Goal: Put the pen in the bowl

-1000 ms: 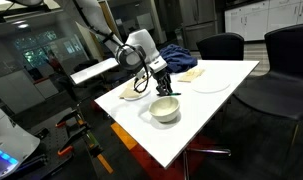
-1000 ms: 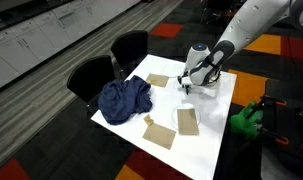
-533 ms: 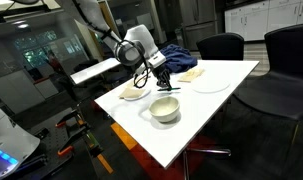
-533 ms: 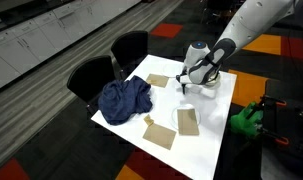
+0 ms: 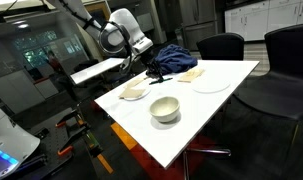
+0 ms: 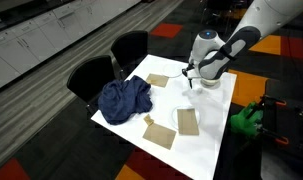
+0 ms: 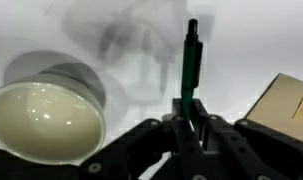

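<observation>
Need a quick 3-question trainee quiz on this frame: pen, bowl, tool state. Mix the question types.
1. True or false: the tool is shut on the pen, and the pen sticks out past the tool's fingers.
2. Multiple choice: in the wrist view, the bowl is A) empty, B) holding the pen, C) tipped on its side.
3. Short answer: in an exterior view, what colour is the crumpled cloth lying on the table?

Key: 1 true; 2 A; 3 blue.
</observation>
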`<state>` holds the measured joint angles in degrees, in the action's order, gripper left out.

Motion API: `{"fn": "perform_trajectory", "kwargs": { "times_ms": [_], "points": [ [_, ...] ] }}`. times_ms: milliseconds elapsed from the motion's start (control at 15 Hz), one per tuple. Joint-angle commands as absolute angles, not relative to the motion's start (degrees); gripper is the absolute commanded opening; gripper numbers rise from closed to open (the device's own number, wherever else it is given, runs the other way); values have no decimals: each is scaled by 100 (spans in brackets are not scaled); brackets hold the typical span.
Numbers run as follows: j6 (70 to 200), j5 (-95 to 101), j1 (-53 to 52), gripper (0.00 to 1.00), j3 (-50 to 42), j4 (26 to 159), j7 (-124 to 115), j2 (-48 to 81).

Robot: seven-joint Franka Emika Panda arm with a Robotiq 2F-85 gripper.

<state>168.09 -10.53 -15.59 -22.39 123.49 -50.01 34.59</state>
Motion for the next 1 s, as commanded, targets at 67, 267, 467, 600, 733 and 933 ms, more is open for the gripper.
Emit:
{"fn": "perform_trajectory", "kwargs": {
  "times_ms": [67,267,467,600,733,933],
  "points": [
    [16577,-294,-2555,3,-3302,13541,-5679,2469],
    [16573,330,-3084,3,-3999,14003,-6132,2126],
    [16556,889,-3476,3,-4649,14254,-6481,1935],
    [16606,1157,-3692,3,-5047,14359,-6637,1888],
    [16762,1240,-3951,3,-5459,14435,-6653,1922],
    [16995,1180,-4024,3,-5675,14460,-6569,2049]
  ]
}}
